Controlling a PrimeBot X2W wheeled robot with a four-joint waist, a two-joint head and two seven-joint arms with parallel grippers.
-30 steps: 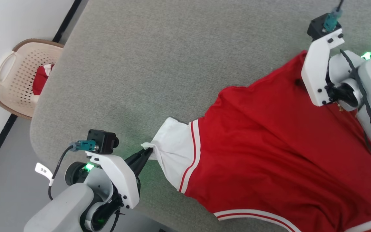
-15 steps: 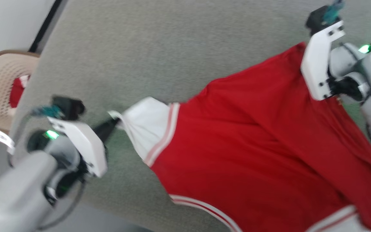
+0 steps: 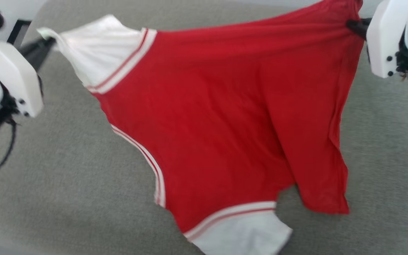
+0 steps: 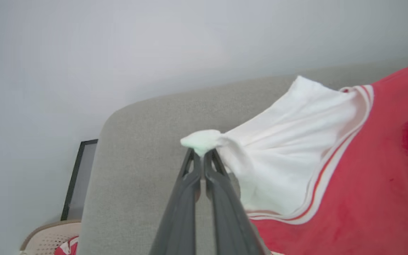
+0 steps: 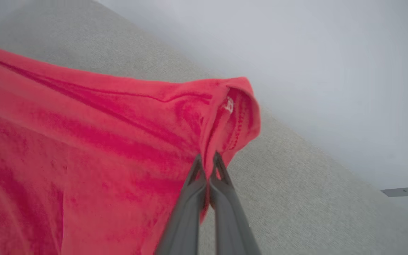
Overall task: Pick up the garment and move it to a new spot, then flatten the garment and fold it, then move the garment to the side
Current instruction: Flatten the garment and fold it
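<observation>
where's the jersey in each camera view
Head view: jersey hangs across the middle, stretched between left gripper and right gripper.
Left wrist view: jersey on the right side, white corner pinched at the fingertips.
Right wrist view: jersey over the left half, red edge pinched at the fingertips.
Shared landmark: the grey table beneath it.

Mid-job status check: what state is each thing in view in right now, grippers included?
garment: unfolded, stretched in the air between both grippers, plain red side toward the head camera.
left gripper: jaws shut on the garment's bunched white corner.
right gripper: jaws shut on a red edge of the garment.
basket: partly in view, something red inside.
</observation>
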